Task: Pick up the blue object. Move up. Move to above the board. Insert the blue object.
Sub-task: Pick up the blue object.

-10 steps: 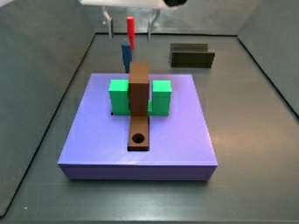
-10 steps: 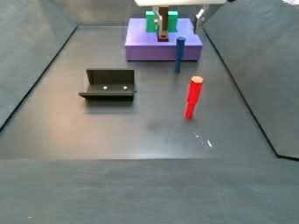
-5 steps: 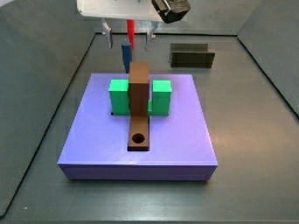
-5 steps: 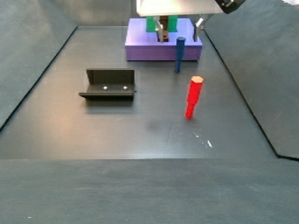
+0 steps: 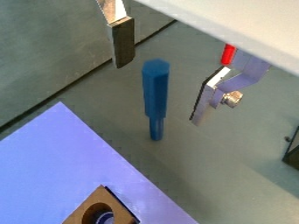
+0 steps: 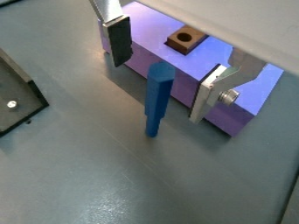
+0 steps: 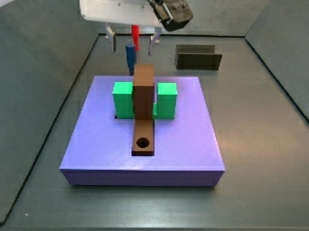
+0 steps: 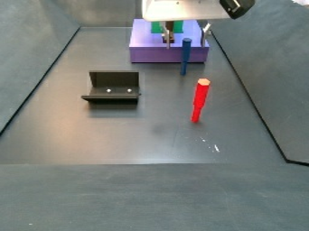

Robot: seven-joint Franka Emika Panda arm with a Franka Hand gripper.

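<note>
So the gripper [image 5: 163,72] is spread wide above the blue object [image 5: 156,96], fingers [image 6: 117,41] either side of the peg's top and not touching it. The peg stands upright on the grey counter [image 8: 145,126], just beside the lavender slab [image 7: 145,135]; in a side view it's at upper centre of the frame [image 8: 185,56]. The board [image 7: 144,108] lies on the slab between 2 green blocks [image 7: 123,99], hole toward the lower end. Also around: a red peg [image 8: 200,99] upright mid-counter, and a dark fixture [image 8: 112,87] at left.
</note>
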